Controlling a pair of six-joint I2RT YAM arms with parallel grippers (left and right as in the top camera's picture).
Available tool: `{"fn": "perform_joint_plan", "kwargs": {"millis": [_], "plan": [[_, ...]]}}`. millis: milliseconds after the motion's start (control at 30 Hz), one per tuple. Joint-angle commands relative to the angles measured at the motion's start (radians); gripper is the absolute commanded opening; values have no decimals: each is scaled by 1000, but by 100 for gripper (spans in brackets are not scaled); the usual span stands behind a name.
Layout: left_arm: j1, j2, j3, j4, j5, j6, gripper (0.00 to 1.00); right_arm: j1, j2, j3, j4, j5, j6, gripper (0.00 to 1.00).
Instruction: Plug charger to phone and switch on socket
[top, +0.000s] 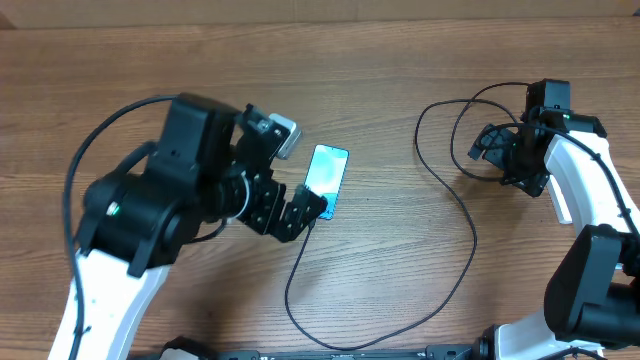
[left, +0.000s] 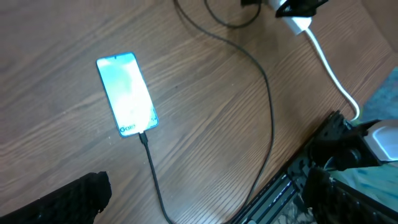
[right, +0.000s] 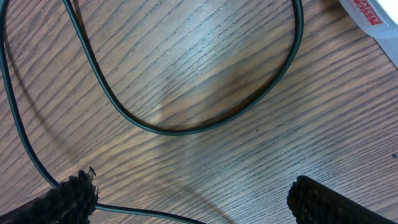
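The phone (top: 327, 173) lies flat on the wooden table with its teal screen lit; the left wrist view also shows the phone (left: 126, 93). The charger (left: 151, 163), a thin black cable, meets the phone's lower end with its plug tip. From there the charger (top: 462, 268) loops across the table toward the right arm. My left gripper (top: 305, 214) hangs open high above the table, nothing between its fingers. My right gripper (top: 488, 155) hangs open over cable loops (right: 186, 127). A white end of the socket (left: 297, 23) peeks out under the right arm; its switches are hidden.
A white cord (left: 333, 71) runs from the socket toward the table's near edge. A white body with red lettering (right: 368, 14) sits at the top right corner of the right wrist view. Black arm bases and a rail (top: 350, 352) line the front edge.
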Motion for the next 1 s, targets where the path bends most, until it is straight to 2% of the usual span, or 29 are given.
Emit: {"fn": "perform_joint_plan", "kwargs": {"millis": [0, 967], "plan": [[-3, -37, -4, 3, -2, -6, 99, 5, -21, -2, 6, -6, 6, 100], [-3, -55, -4, -43, 1, -6, 100, 5, -21, -2, 6, -6, 6, 100]]}}
